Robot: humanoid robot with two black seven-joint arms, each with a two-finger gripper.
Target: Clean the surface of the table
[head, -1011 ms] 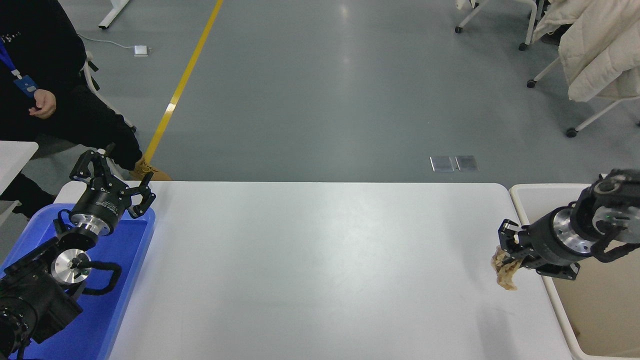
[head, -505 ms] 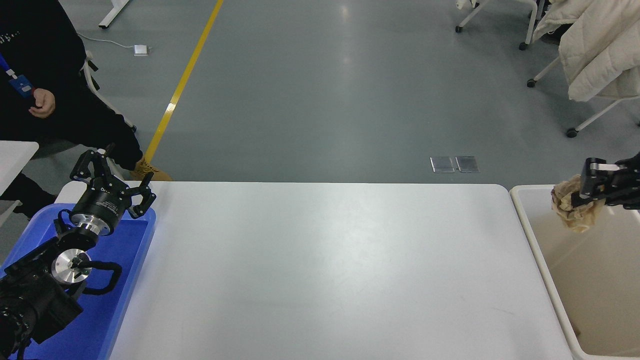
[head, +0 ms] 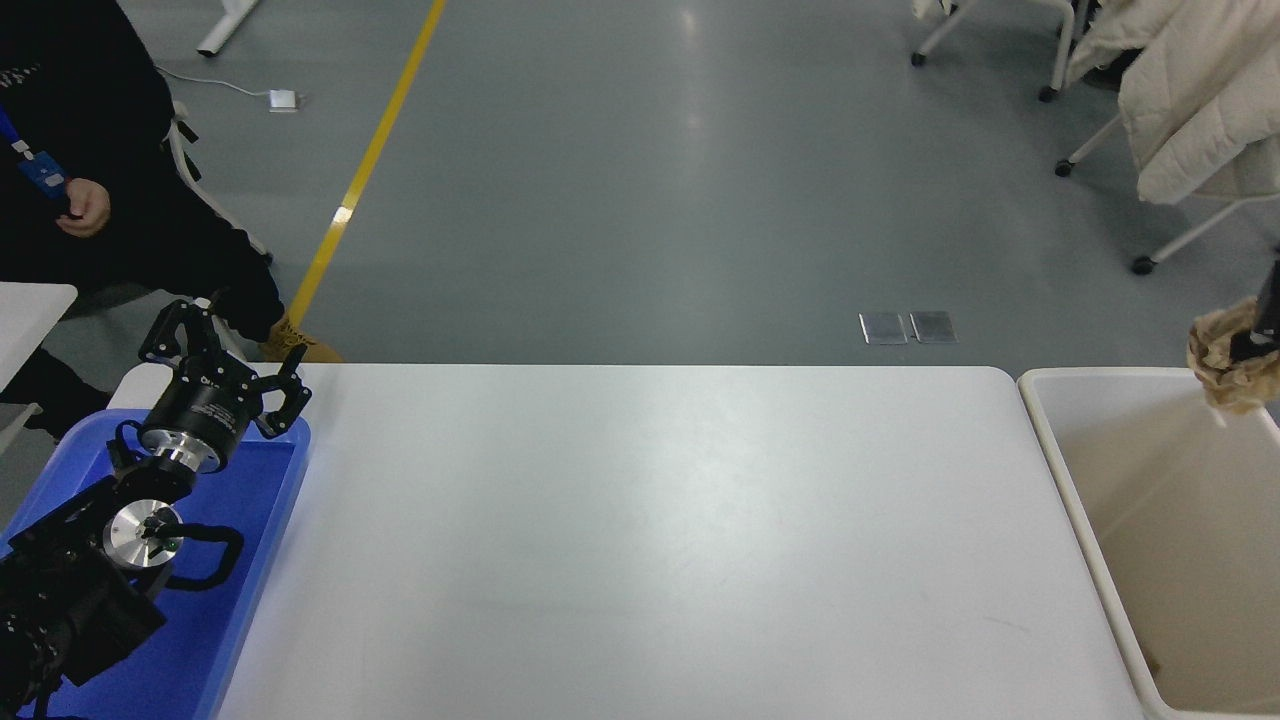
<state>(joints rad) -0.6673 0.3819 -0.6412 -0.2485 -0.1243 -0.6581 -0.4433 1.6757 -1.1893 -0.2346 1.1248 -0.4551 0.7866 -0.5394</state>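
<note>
The table surface (head: 640,540) fills the lower middle of the head view, a plain white top with rounded far corners, bare across its whole visible span. At its left end a blue tray (head: 225,640) overlaps the edge, and above that tray hangs the left gripper (head: 225,365), its black fingers spread apart and holding nothing, pointing away toward the far left corner of the table. The left arm runs back from it to the lower left corner of the picture.

At the table's right end stands a beige bin (head: 1060,450), its rim just beside the table edge. Over the bin's far right part, at the very edge of the picture, a crumpled piece of brown paper (head: 1225,360) hangs in the air. Only a dark sliver of the right gripper (head: 1262,325) shows against it (the rest is cut off by the frame), and that sliver sits on the paper's upper right side, pinching the paper, which is clear of the bin's walls and of the table.

Beyond the table lies a grey floor with a yellow line (head: 370,160) running away to the top. A person in dark clothes (head: 90,130) sits at the far left, one hand (head: 85,210) held near the body. At the top right a pale coat (head: 1190,100) is draped over a wheeled chair
</note>
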